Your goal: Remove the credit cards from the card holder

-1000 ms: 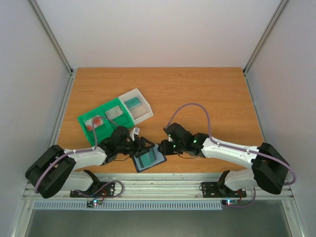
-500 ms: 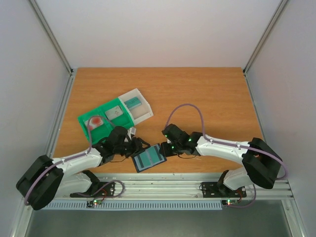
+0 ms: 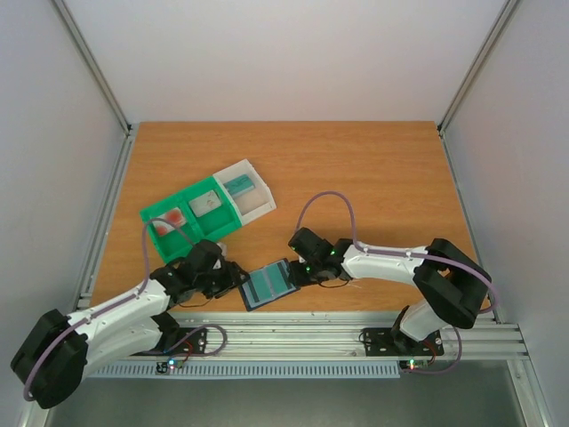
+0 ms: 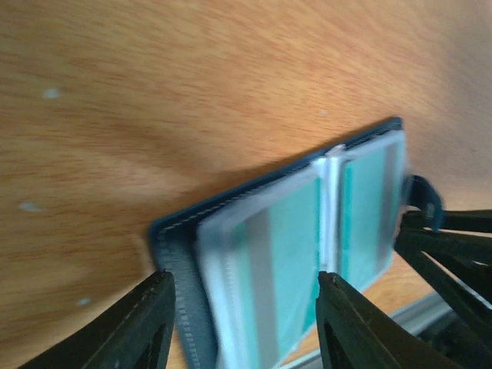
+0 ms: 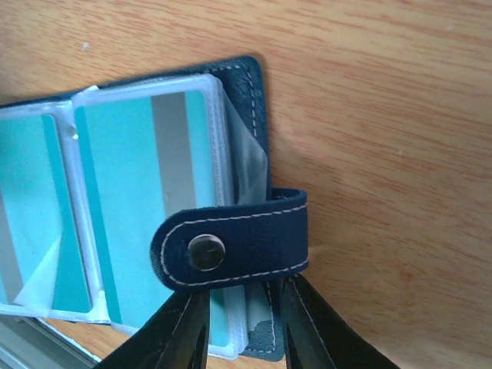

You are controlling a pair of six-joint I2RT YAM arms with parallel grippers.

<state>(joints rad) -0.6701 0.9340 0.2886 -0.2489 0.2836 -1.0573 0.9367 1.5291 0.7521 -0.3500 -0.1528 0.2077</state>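
Note:
The card holder (image 3: 286, 271) lies open on the table near the front edge, its clear sleeves showing teal credit cards (image 3: 265, 286) with grey stripes. My left gripper (image 3: 233, 279) is open just left of the holder. In the left wrist view its fingers (image 4: 242, 315) straddle the holder's left half (image 4: 178, 254) and the teal cards (image 4: 296, 231) without touching them. My right gripper (image 3: 300, 273) is at the holder's right edge. In the right wrist view the fingers (image 5: 242, 323) are part open around that edge and its sleeves, under the tab clasp (image 5: 246, 240), beside a teal card (image 5: 123, 177).
A green and white compartment tray (image 3: 233, 212) with small items stands behind and left of the holder. The metal rail (image 3: 293, 327) at the table's front edge runs just beneath the holder.
My left arm has drawn back to the left and lower, away from the tray. My right gripper has come down at the holder's right edge. The holder stays open.

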